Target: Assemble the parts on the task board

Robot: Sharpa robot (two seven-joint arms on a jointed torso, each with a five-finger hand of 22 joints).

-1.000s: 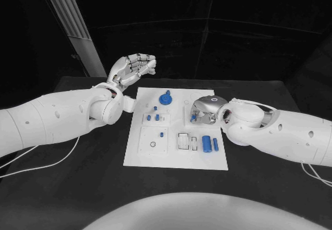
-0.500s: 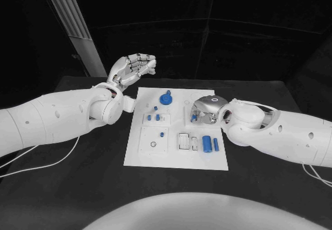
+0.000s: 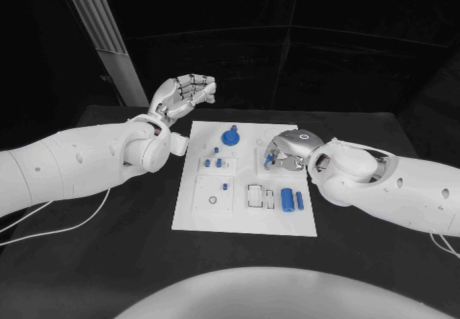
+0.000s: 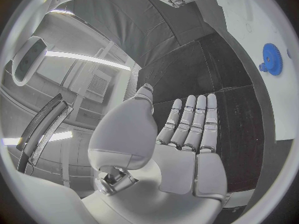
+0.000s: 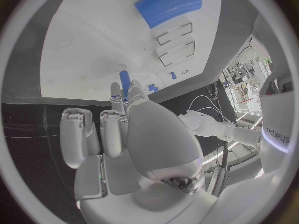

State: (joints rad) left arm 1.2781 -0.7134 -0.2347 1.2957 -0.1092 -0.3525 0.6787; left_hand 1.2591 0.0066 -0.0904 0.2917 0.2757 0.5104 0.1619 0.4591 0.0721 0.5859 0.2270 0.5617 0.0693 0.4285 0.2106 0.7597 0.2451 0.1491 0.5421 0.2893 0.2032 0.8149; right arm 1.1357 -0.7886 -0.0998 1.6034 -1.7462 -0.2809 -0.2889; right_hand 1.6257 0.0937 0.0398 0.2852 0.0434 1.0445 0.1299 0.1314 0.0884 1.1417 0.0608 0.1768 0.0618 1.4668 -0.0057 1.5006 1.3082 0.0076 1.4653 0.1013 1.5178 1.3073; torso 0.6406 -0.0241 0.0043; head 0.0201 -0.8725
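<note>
The white rectangular task board (image 3: 244, 219) lies mid-table (image 3: 115, 266). A blue gear-shaped part (image 3: 229, 137) sits near its far edge, a blue cylinder part (image 3: 286, 198) toward its right edge.

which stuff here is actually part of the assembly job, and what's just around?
Job:
task board
blue gear
large blue cylinder
small blue cylinder
small blue pegs
right hand, over the board
left hand, raised beyond the board

Around:
black table
white cable
</note>
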